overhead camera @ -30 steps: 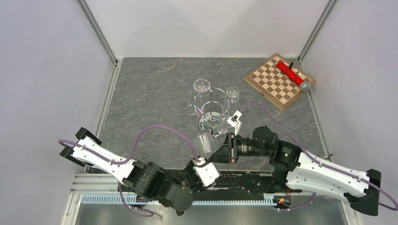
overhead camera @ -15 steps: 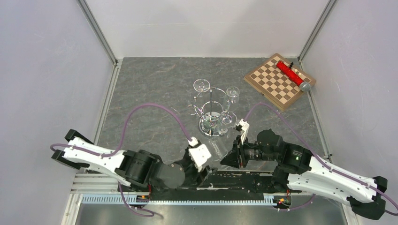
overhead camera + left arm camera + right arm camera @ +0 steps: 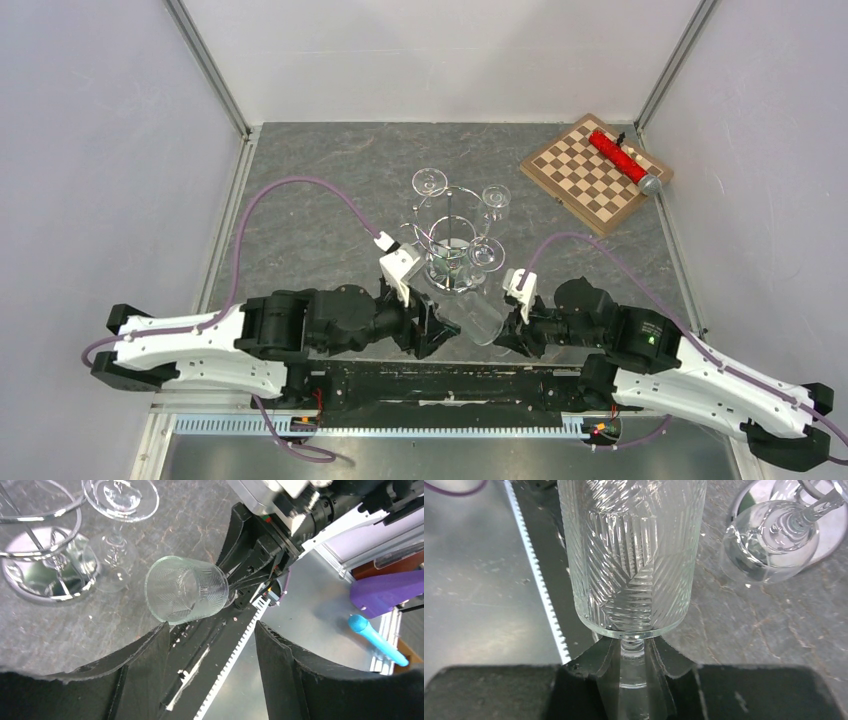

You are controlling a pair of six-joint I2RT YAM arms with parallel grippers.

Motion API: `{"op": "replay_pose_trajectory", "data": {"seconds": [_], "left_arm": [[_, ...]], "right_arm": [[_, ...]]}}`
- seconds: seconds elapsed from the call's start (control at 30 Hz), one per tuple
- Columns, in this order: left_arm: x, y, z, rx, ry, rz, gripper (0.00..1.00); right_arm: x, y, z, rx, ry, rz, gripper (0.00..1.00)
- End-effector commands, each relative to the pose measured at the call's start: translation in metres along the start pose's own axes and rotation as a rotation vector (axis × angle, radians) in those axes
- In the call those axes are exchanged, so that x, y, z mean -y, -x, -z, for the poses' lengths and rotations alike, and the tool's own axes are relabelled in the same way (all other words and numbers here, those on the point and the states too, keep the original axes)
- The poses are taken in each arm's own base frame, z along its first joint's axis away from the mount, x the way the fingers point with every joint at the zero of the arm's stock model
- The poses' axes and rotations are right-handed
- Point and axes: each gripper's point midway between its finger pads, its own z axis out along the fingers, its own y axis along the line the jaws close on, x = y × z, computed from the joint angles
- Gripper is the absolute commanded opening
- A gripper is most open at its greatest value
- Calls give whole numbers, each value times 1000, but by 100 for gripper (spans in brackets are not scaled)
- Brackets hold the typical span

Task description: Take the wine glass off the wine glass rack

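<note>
A ribbed wine glass (image 3: pixel 470 318) lies sideways in the air near the table's front edge, off the wine glass rack (image 3: pixel 452 232). My right gripper (image 3: pixel 512 335) is shut on its stem, seen close up in the right wrist view as the wine glass (image 3: pixel 631 555) above the right gripper (image 3: pixel 633 655). My left gripper (image 3: pixel 432 328) stands open just left of the bowl. In the left wrist view the wine glass (image 3: pixel 186 589) sits just past the left gripper (image 3: pixel 211 630), with nothing between the fingers. The rack's mirrored base (image 3: pixel 30 577) is at the upper left.
Three other glasses hang on the rack, at the back left (image 3: pixel 429 183), back right (image 3: pixel 496 198) and front right (image 3: pixel 486 253). A chessboard (image 3: pixel 585 185) with a red object (image 3: pixel 617 156) lies at the back right. The toothed rail (image 3: pixel 400 428) runs along the near edge.
My right gripper has moved down and to the right with the glass. My left arm has swung forward to the bowl's left side and its jaws have widened.
</note>
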Motion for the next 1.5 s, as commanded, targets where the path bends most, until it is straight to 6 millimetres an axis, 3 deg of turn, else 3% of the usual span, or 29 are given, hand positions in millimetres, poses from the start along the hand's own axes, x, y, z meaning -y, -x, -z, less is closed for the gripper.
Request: {"op": "replay_pose_trajectory", "data": {"seconds": [0.0, 0.17, 0.53, 1.03, 1.23, 1.47], "left_arm": [[-4, -7, -8, -59, -10, 144, 70], [-27, -9, -14, -85, 32, 258, 70], [-56, -15, -17, -106, 60, 445, 70], [-60, -39, -28, -194, 33, 552, 68], [-63, -44, -32, -214, 34, 568, 60], [-67, -45, -32, -219, 34, 579, 44]], "right_arm": [[11, 34, 10, 95, -51, 190, 0], [7, 59, 20, 136, -43, 266, 0], [7, 80, 19, 182, -41, 398, 0], [-1, 113, 14, 251, -16, 434, 0], [-3, 116, 11, 263, -12, 432, 0], [1, 117, 10, 266, -37, 440, 0]]}}
